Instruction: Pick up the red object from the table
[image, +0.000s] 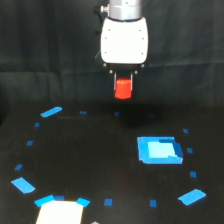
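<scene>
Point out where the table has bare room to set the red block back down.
Widest bare patch: middle of the table, between the blue square and the small tape marks on the exterior view's left. The near edge is crowded.

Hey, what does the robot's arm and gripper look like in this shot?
The gripper has a rounded white body below a silver-grey cylindrical wrist section. Short dark fingers stick out underneath. Small dark fittings sit at the body's lower corners. No markings are legible.
</scene>
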